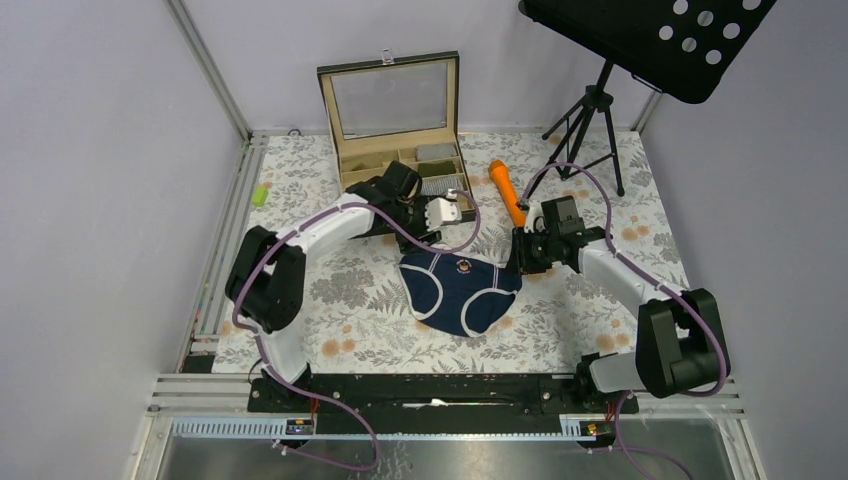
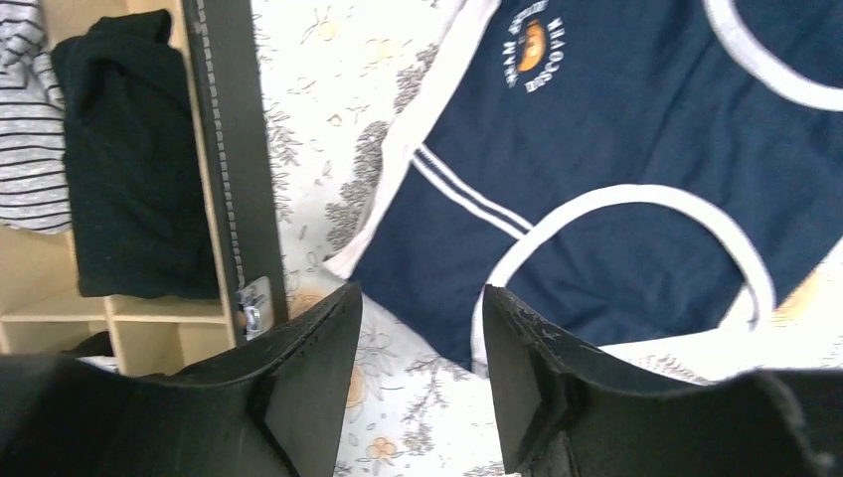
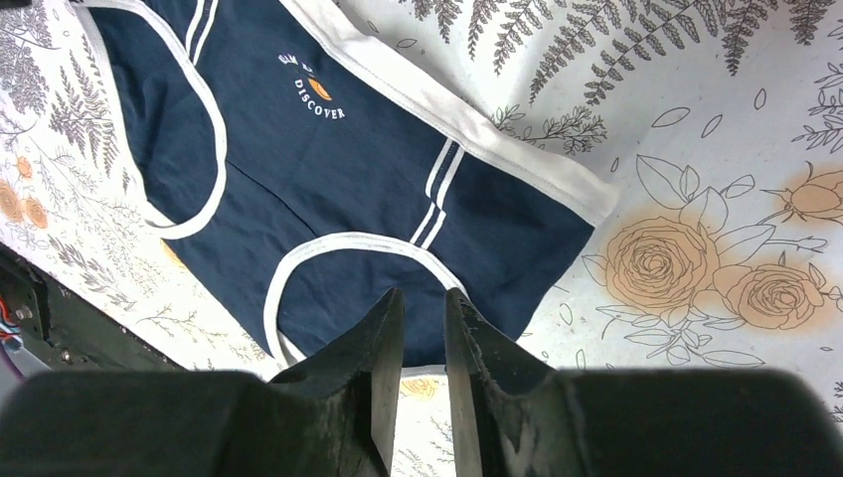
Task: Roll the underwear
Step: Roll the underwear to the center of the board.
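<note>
"Hands first: how do yours stand?"

"My left hand point(image 2: 420, 298) is half open, with the flowered worktop point(image 1: 340, 290) and a corner of the navy brief showing between its fingers. My right hand point(image 3: 424, 298) is nearly pressed together over an edge of the navy brief point(image 1: 462, 290). Whether any cloth is nipped there, I cannot tell."

"Count things for me."

"One navy brief, lying flat mid-worktop between my two hands. One wooden box point(image 2: 224, 149) behind it, lid up. One orange stick point(image 1: 507, 190), one green cylinder point(image 1: 260, 194)."

"Inside the box?"

"One black folded piece point(image 2: 129, 159) and one striped piece point(image 2: 25, 109), cut off by the frame. The other compartments probably hold cloth too, but they're too small to make out."
</note>
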